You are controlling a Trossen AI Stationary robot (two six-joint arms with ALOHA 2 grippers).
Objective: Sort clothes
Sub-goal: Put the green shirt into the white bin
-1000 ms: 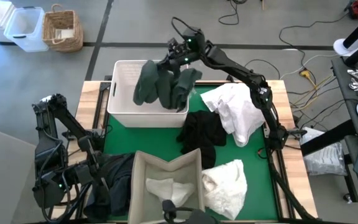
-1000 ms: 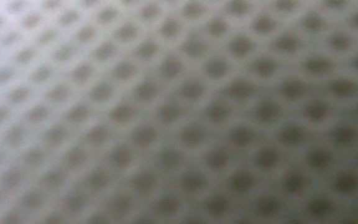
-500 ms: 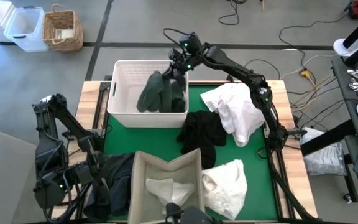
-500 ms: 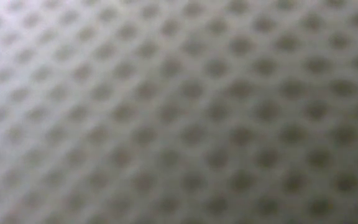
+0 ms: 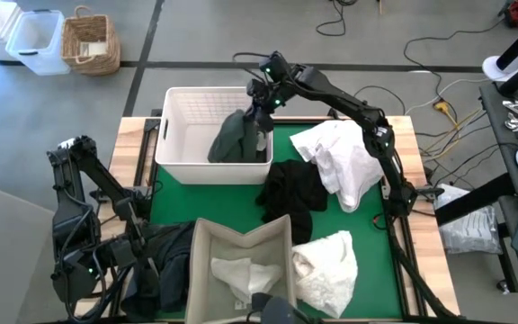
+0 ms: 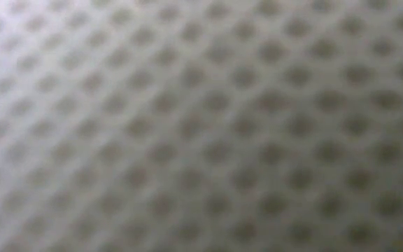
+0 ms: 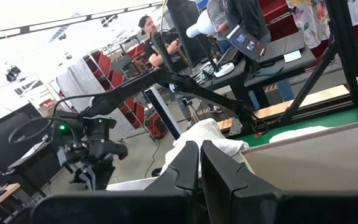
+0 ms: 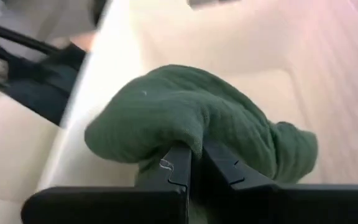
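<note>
My right gripper reaches over the far right corner of the white plastic basket and is shut on a dark green garment, which hangs down inside the basket. My left gripper waits at the table's near left, shut and holding nothing. On the green mat lie a black garment, a white garment at the far right and another white one at the near right. A dark pile lies at the near left. My right gripper pinches a bunched fold of the dark green garment between its two fingers, slanting down from above. The garment hangs below the fingers inside the basket, slack, and its lower part lies against the basket's near wall and floor.
A beige fabric bin with a white piece inside stands at the near middle. Mesh fabric right in front of the lens fills the low view. Beyond the table are a wicker basket, a clear tub, cables and people at desks.
My right gripper has sunk and tipped downward over the basket's far right corner. The green garment, which hung spread out above the basket's rim, has gone down into the basket and now bunches at its right side.
</note>
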